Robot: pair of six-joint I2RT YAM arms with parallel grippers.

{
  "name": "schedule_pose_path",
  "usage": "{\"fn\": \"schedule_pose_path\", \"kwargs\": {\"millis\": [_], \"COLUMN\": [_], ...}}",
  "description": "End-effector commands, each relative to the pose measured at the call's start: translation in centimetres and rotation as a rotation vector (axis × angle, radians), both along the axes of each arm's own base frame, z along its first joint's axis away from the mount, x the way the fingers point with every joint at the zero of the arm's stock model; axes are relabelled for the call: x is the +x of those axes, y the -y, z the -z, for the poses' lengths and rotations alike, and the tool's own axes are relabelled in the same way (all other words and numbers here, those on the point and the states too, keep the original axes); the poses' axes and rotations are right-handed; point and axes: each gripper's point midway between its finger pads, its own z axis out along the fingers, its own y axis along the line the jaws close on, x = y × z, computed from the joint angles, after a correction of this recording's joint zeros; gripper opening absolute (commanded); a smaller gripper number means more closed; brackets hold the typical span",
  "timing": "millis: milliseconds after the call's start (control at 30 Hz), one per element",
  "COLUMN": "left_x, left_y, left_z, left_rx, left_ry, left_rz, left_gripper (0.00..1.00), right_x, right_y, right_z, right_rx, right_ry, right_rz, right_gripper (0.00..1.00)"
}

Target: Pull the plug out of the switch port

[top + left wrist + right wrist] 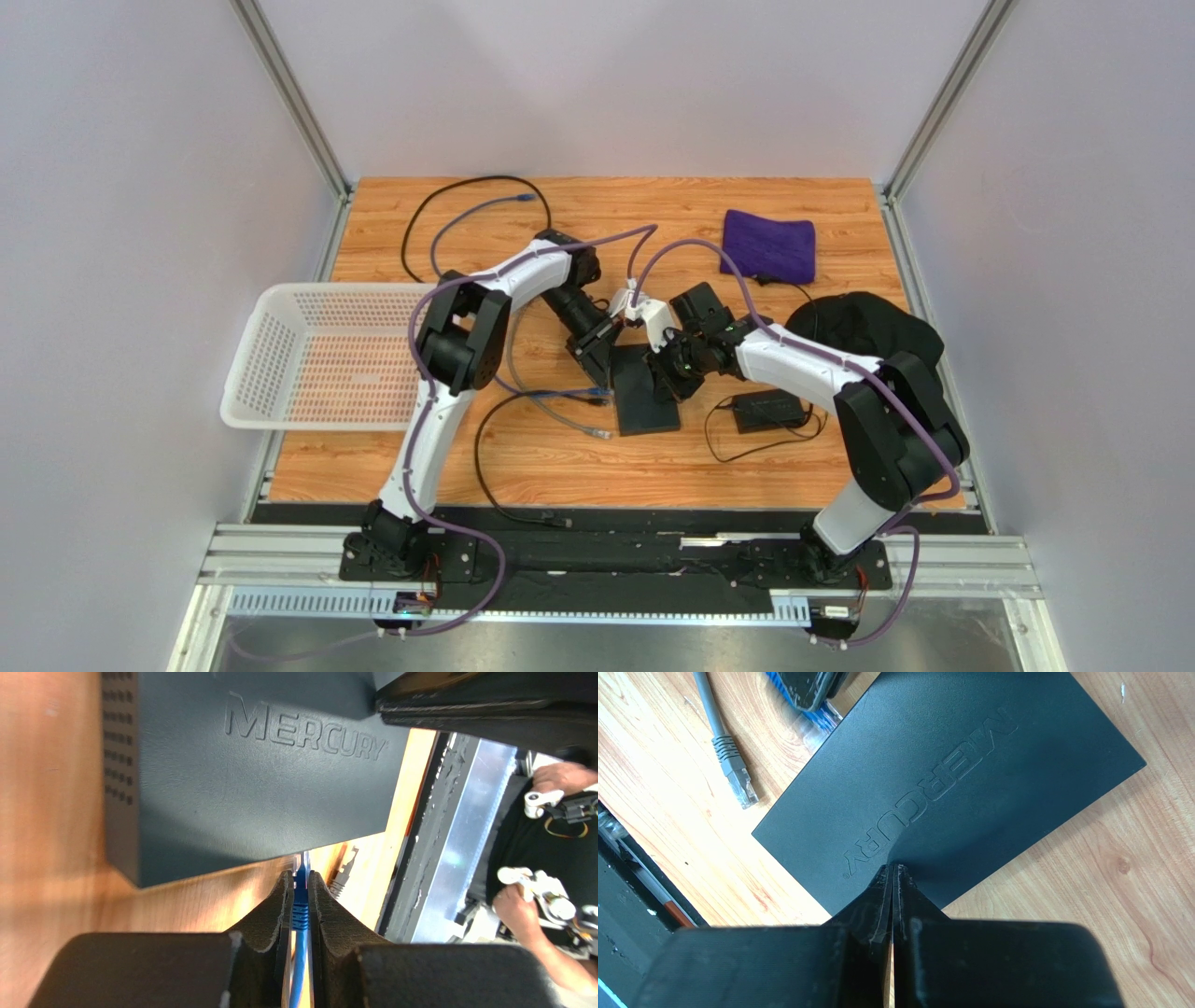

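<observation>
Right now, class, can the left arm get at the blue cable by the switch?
Probably yes: the left fingers pinch the blue cable beside the switch; the shut right fingers block nothing.

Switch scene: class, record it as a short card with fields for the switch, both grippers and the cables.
switch: flat on the table, logo up
left gripper: shut on the blue plug at the switch's edge
right gripper: shut, tips at the switch's top
grey cable: loose on the table, unplugged
</observation>
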Motion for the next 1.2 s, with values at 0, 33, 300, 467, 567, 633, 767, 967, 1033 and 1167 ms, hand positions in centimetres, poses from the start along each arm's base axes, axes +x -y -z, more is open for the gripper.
{"fn": "schedule_pose_path", "kwargs": {"millis": [0,33,300,467,567,633,767,967,1033,1167], "left_x": [2.1,2.5,2.4,1.6,2.0,2.7,5.6,8.3,8.3,9.9], "left_y": [1.4,1.2,1.7,2.2,2.1,1.9,1.3,-0.7,-1.2,-2.3], "left_z": [-6.8,-7.5,-12.8,-16.2,-18.6,-20.0,-25.3,-35.5,-38.5,-42.7], "left_rx": [-0.129,-0.138,-0.281,-0.368,-0.386,-0.388,-0.447,-0.662,-0.728,-0.839], "left_ry": [0.11,0.129,0.064,0.052,0.134,0.195,0.383,0.497,0.491,0.389], "left_rz": [-0.052,-0.064,-0.109,-0.125,-0.121,-0.135,-0.194,-0.328,-0.346,-0.385], "left_gripper": [0.0,0.0,0.0,0.0,0.0,0.0,0.0,0.0,0.0,0.0], "right_x": [-0.8,-0.7,-0.7,-0.7,-0.6,-0.6,-0.3,0.2,0.3,0.6], "right_y": [1.4,1.4,1.4,1.4,1.3,1.3,1.2,0.9,0.8,0.8], "right_z": [2.3,2.3,2.3,2.3,2.4,2.4,2.3,2.2,2.0,1.9], "right_rx": [-0.084,-0.084,-0.078,-0.074,-0.075,-0.073,-0.073,-0.076,-0.076,-0.081], "right_ry": [-0.039,-0.037,-0.028,-0.028,-0.029,-0.03,-0.028,-0.019,-0.015,0.002], "right_rz": [-0.001,0.0,0.0,0.0,0.0,-0.001,0.0,-0.006,-0.008,-0.014], "right_gripper": [0.0,0.0,0.0,0.0,0.0,0.0,0.0,0.0,0.0,0.0]}}
